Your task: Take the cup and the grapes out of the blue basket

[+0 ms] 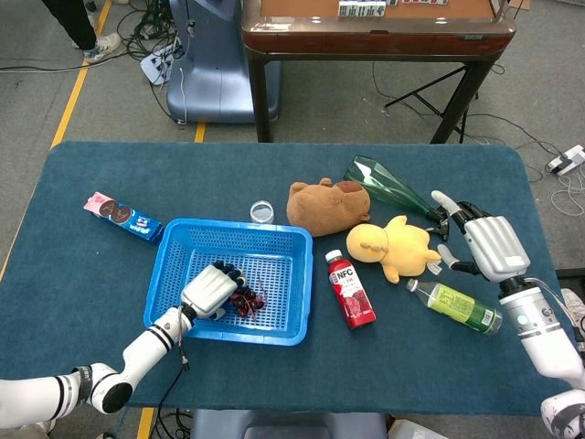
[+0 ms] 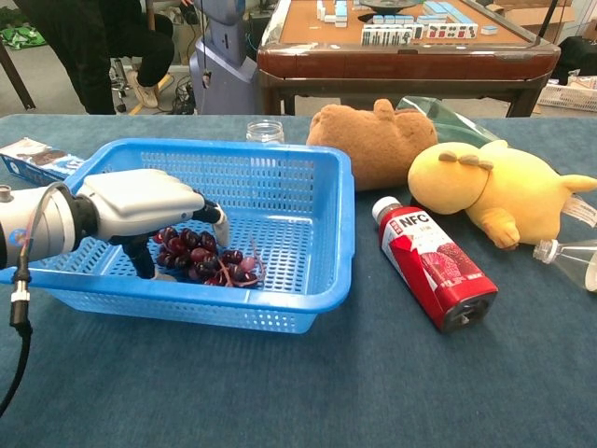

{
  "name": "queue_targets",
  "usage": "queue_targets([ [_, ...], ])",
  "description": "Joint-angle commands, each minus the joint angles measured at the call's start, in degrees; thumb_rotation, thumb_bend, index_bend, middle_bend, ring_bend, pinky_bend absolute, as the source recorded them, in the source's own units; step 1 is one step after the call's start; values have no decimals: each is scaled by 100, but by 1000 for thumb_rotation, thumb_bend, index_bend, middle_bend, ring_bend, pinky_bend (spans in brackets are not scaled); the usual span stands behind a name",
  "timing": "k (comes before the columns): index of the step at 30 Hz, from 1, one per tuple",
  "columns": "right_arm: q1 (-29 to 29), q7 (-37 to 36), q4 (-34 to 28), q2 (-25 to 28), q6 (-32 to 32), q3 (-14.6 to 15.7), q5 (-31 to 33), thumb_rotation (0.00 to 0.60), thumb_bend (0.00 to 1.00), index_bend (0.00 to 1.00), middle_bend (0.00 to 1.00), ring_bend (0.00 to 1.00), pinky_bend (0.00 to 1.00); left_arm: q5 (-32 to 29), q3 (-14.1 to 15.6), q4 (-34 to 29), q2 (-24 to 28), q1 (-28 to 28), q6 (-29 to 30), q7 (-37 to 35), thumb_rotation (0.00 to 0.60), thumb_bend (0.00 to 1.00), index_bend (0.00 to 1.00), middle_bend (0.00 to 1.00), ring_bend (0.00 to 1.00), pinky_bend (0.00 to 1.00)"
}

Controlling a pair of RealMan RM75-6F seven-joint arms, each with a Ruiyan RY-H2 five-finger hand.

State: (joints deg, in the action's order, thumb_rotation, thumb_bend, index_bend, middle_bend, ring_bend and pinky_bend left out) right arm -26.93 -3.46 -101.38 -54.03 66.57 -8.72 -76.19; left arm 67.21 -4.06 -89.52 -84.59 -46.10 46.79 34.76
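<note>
- Reaching into the blue basket [image 1: 297, 274], the left hand [image 1: 209, 290] hung over the grapes [image 2: 207, 262], which lay just right of and under its fingers [image 2: 220, 221]
- Fingers were curled down around the bunch; whether they already gripped it I cannot tell
- Right hand [image 1: 491, 245] stood far off, spread and empty
- Cup [image 1: 261, 211] stood on the table [image 1: 73, 274] behind the basket

Only lettering I can read: "NFC", black on the label of the red juice bottle [image 2: 434, 264] lying on the counter [image 2: 392, 392]. Cookie pack [image 1: 123, 217] print illegible.
</note>
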Motion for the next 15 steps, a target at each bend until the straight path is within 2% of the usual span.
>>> queue_targets([
  [1, 23, -20, 11, -1, 12, -14, 2, 600, 362, 77, 251, 204, 385, -142, 18, 41, -55, -54, -22, 76, 600, 243, 357, 241, 212, 238],
  [8, 79, -86, 41, 8, 25, -38, -28, 600, 361, 77, 251, 204, 385, -474, 50, 77, -169, -172, -49, 244, 600, 245, 374, 241, 212, 238],
  [15, 132, -157, 88, 3, 37, -54, -57, 600, 362, 77, 251, 204, 385, -600, 53, 139, -281, -237, 51, 257, 600, 295, 495, 264, 216, 238],
])
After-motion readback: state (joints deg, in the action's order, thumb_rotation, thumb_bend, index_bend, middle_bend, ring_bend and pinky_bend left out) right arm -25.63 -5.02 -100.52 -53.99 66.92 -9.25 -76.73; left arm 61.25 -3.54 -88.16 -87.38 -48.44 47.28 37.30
